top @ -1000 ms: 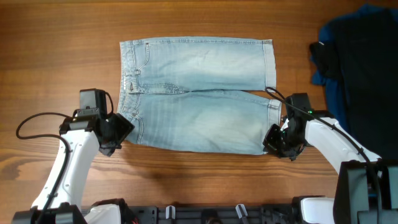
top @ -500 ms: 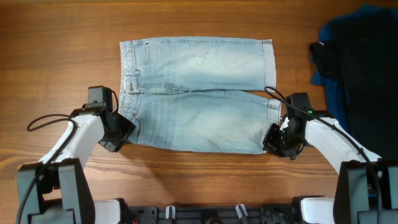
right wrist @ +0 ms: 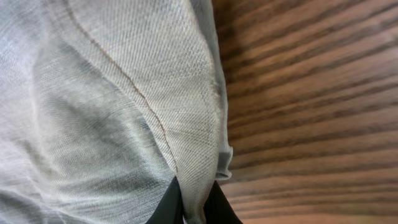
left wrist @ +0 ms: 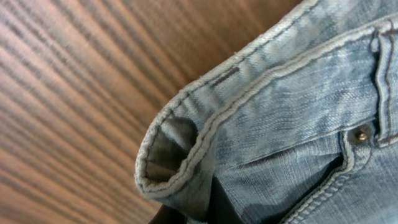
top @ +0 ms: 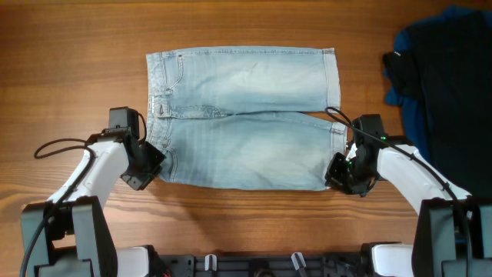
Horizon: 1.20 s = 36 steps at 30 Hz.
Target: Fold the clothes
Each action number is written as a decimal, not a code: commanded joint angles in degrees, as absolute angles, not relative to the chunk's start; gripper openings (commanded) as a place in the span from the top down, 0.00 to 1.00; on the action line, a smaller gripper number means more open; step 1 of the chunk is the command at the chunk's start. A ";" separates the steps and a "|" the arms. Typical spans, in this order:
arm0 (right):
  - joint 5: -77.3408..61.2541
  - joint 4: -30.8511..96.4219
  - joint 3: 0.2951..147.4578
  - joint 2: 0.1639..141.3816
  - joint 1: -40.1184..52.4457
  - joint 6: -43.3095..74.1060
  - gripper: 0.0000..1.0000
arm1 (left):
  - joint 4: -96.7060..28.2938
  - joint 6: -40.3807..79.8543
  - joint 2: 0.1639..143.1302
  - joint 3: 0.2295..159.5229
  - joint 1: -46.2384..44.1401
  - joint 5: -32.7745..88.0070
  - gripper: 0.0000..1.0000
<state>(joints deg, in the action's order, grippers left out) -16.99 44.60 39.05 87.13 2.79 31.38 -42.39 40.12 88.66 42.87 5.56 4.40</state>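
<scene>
Well apart from shorts (top: 246, 85), dark blue garment (top: 430, 35), black garment (top: 396, 69)

L arm (top: 96, 173) and R arm (top: 403, 171) are both wearing white shells on the long links, w/ black joints. A boxy black unit (top: 123, 121) is capping the L wrist, approx 8 o'clock in the overhead. Its twin (top: 369, 127) is showing at approx 4 o'clock. A thin black cable (top: 46, 148) is looping off the L arm toward 9 o'clock. Another black cable (top: 423, 165) is running along the R link. Grey base blocks are showing at 7 o'clock (top: 86, 231) and 5 o'clock (top: 442, 231). In the R wrist view, the R jaws are appearing as two black wedge tips (right wrist: 166, 205) at 6 o'clock. The L jaws are showing only a dark sliver, detail unclear.
</scene>
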 commanded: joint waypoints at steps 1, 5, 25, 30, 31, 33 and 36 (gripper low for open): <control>-16.21 46.37 42.50 87.53 2.76 28.67 0.96 | -44.97 37.67 86.98 42.24 5.39 3.99 0.96; -15.59 49.36 45.39 87.50 2.76 26.79 0.96 | -47.68 37.67 83.18 42.24 5.34 3.97 0.96; -10.96 68.23 69.10 86.98 2.76 20.67 0.96 | -63.18 36.36 60.05 47.07 4.67 4.36 0.96; -9.85 67.99 75.26 87.00 2.76 19.05 0.96 | -63.88 36.18 60.14 54.24 3.90 1.48 0.96; -9.85 67.75 76.44 87.00 2.76 19.03 0.96 | -63.81 36.18 60.27 55.88 3.90 0.34 0.96; -9.87 66.59 78.43 87.00 2.76 19.05 0.96 | -63.18 36.18 60.88 58.70 3.90 -1.61 0.96; -9.87 63.13 79.64 87.00 2.76 19.09 0.96 | -60.84 36.21 62.37 61.28 3.90 -1.65 0.96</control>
<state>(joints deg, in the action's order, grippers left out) -12.14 65.76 77.03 87.15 2.85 19.99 -62.81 37.08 61.04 57.60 3.90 2.52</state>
